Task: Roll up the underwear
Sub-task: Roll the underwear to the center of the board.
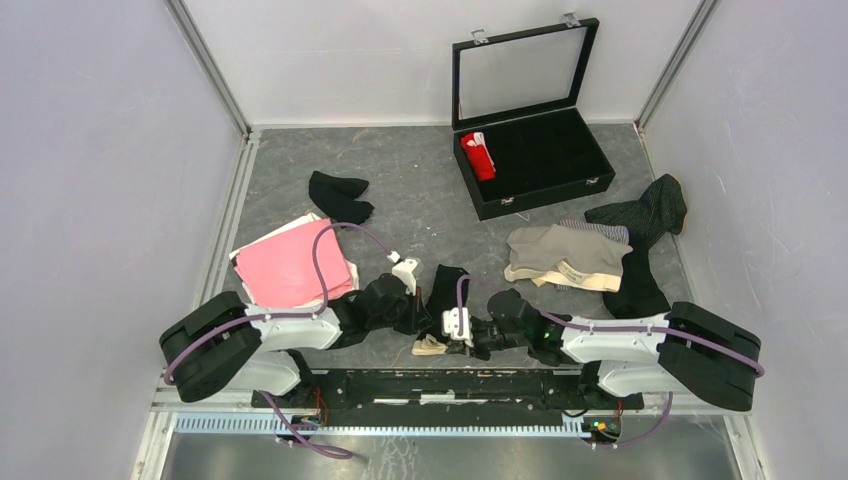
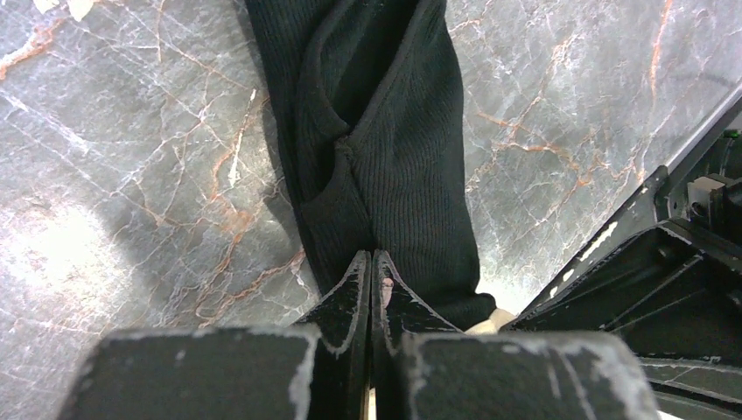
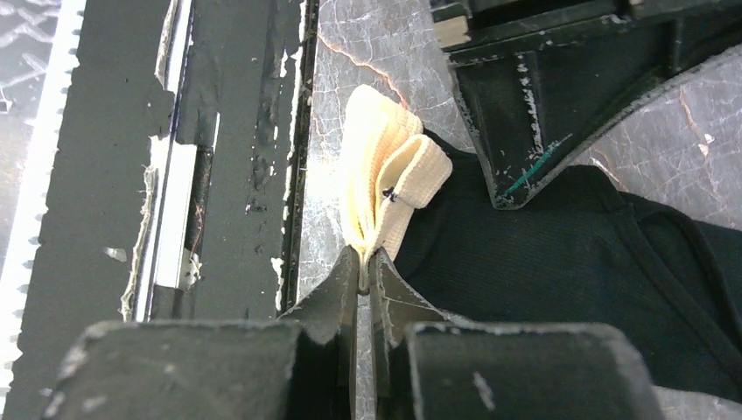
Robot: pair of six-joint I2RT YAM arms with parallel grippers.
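The black ribbed cloth underwear (image 2: 402,157) lies on the grey marble table (image 2: 131,175), well in front of the open black box with a glass lid (image 1: 545,195). The left gripper (image 2: 369,258) pinches its black edge tight. The right gripper (image 3: 366,255) pinches its cream stretchy band (image 3: 385,166) tight. Both arms crowd over it. A red rolled cloth (image 1: 479,155) sits inside the box. A flat pink cloth (image 1: 290,265) lies far left of the box. A beige cloth pile (image 1: 565,255) and a dark striped cloth (image 1: 645,212) lie just in front of it.

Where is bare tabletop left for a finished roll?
Bare table between the small black garment and the glass-lidded case, and between the pink garment and the beige pile. Crowded: right side, and near edge where the left gripper and right gripper pinch the black underwear.
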